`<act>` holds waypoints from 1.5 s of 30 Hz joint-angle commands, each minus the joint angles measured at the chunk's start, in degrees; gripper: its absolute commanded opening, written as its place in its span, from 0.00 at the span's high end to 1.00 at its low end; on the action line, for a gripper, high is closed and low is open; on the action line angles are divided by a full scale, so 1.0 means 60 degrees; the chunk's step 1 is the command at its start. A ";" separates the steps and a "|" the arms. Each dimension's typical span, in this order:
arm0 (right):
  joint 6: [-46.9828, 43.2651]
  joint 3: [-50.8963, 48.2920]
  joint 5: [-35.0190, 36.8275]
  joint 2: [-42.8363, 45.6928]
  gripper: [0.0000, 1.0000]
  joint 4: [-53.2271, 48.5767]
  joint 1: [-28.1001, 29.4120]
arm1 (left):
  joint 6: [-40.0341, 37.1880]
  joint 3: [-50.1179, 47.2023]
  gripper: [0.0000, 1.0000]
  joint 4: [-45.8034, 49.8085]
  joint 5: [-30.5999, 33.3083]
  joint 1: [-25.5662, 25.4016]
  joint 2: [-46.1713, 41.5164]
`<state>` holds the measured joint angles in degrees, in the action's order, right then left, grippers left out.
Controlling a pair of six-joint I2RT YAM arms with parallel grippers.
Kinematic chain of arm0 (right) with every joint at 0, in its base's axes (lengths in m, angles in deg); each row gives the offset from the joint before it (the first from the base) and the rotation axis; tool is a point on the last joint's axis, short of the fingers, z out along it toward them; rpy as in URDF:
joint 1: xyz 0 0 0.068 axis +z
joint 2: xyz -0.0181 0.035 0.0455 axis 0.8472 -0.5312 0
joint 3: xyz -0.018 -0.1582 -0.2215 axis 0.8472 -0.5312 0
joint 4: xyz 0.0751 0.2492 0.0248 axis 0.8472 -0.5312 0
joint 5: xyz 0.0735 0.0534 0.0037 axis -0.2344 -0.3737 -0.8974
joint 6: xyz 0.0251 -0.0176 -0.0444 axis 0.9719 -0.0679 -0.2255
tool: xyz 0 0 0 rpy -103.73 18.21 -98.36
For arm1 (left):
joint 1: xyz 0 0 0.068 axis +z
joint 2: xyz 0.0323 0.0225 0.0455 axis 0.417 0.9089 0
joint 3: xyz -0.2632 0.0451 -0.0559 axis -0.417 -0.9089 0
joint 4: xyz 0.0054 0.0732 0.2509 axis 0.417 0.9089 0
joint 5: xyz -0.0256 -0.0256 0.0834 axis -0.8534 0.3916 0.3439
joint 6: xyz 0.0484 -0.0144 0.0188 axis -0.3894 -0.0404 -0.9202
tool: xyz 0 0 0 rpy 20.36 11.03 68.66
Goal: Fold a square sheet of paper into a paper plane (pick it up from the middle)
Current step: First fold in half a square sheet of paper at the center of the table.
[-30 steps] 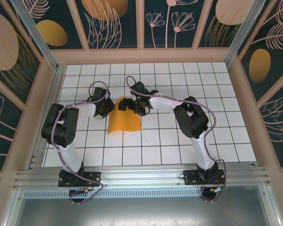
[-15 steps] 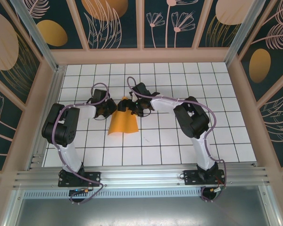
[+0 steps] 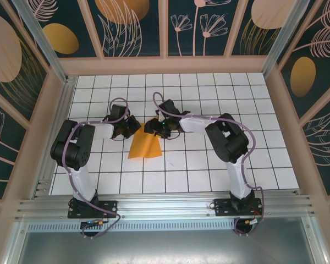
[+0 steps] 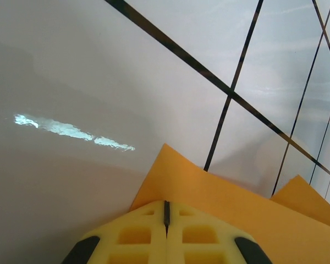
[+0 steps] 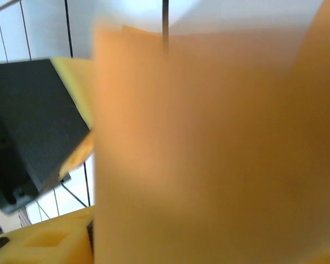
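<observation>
The square sheet of paper (image 3: 144, 147) is plain orange and hangs buckled between my two grippers over the white tiles. My left gripper (image 3: 133, 127) sits at its upper left edge. In the left wrist view its yellow pads (image 4: 165, 204) are pressed together, with the sheet (image 4: 231, 201) running out from under them. My right gripper (image 3: 153, 127) is at the sheet's upper right. In the right wrist view the blurred sheet (image 5: 209, 154) covers the jaws. One yellow finger (image 5: 41, 242) shows at the lower left.
The tiled table (image 3: 220, 165) has black grid lines and is ringed by wooden walls (image 3: 165, 65). An aluminium rail (image 3: 165, 206) crosses the near edge by the arm bases. Both forearms lie low across the middle rows.
Both grippers have come closer together and slightly toward the near edge. The sheet between them has narrowed and bunched. The right gripper's jaws have been narrowing.
</observation>
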<state>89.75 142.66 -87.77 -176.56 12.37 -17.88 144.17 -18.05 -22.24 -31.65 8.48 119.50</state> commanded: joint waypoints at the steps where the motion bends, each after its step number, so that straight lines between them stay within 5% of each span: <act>1: 0.0367 -0.0650 -0.0724 0.0694 0.51 0.1224 -0.0261 | 0.0124 -0.0009 0.92 0.0109 0.0068 -0.0023 -0.0473; 8: 0.0574 -0.1363 -0.1511 0.0972 0.60 0.2271 -0.0526 | 0.0005 -0.0436 0.82 0.0143 0.0011 0.0349 -0.1309; 14: 0.1661 -0.2231 -0.2863 0.1314 0.63 0.4368 -0.0975 | -0.0078 -0.1798 0.61 -0.0601 -0.1044 0.0717 -0.2885; 26: 0.3451 -0.2806 -0.4116 0.1299 0.65 0.6859 -0.1398 | 0.1373 -0.4522 0.29 -0.4610 -0.3083 0.0660 -0.4141; 35: 0.4413 -0.3064 -0.4499 0.1517 0.65 0.8066 -0.1398 | 0.3677 -0.5274 0.23 -0.8437 -0.4085 0.0461 -0.3548; 40: 0.4890 -0.3129 -0.4623 0.1648 0.65 0.8557 -0.1389 | 0.3489 -0.5205 0.21 -0.8017 -0.4026 0.0381 -0.3475; 45: 0.4854 -0.3098 -0.4638 0.1641 0.65 0.8434 -0.1386 | 0.3647 -0.5144 0.37 -0.8306 -0.3954 0.0384 -0.3507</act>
<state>118.01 124.50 -113.82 -168.47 60.04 -26.01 164.85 -49.07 -67.53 -54.62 11.02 98.11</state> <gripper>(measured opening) 0.351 0.656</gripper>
